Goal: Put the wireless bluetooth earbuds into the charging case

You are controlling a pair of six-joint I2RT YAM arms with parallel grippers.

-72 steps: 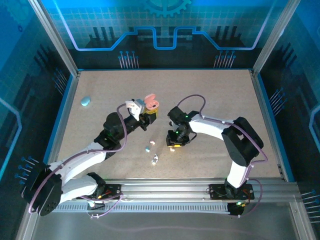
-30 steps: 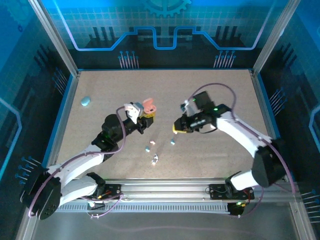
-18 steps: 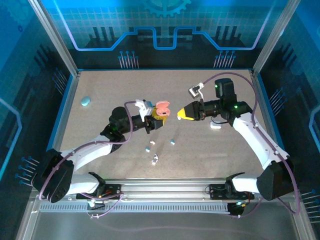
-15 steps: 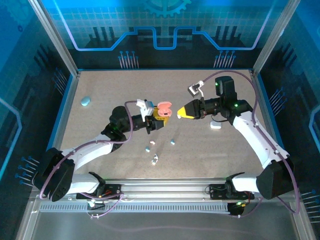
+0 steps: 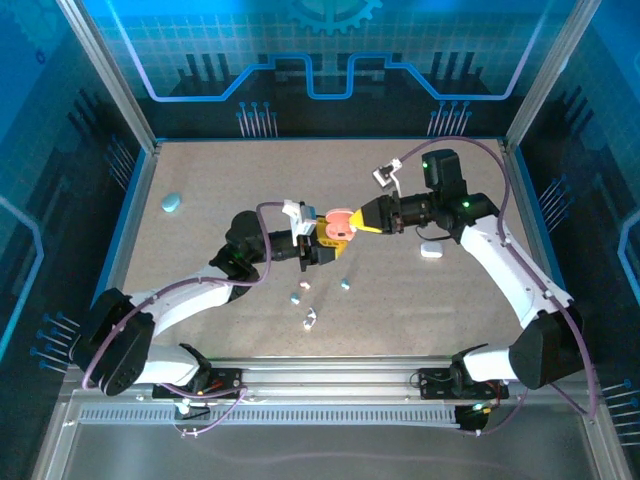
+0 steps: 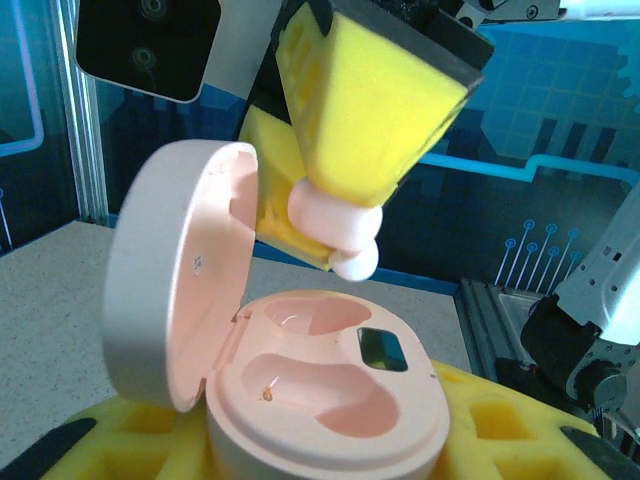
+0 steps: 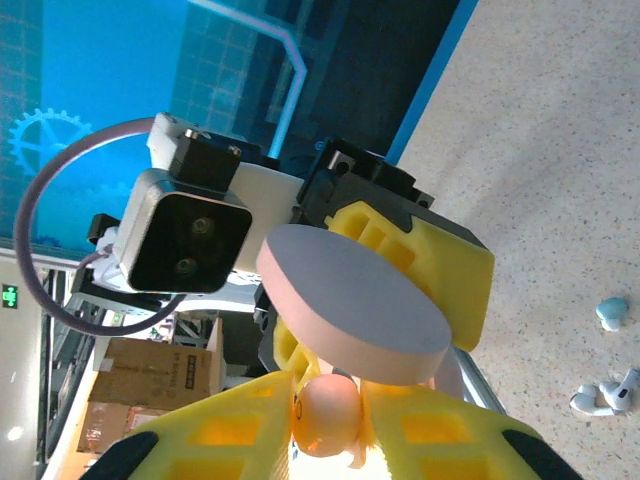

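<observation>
Pink earbud (image 6: pixel 330 222) tight in right gripper (image 5: pixel 362 219) over open case (image 6: pixel 330 400) (snug in left gripper (image 5: pixel 325 245))

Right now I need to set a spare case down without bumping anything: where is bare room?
Bare: the far strip beyond both arms; also the near patch between the loose earbuds and the right arm. Crowded: the centre, where the left tool holds the pink case and the right tool a pink earbud. Blue case far left, white case mid-right.
</observation>
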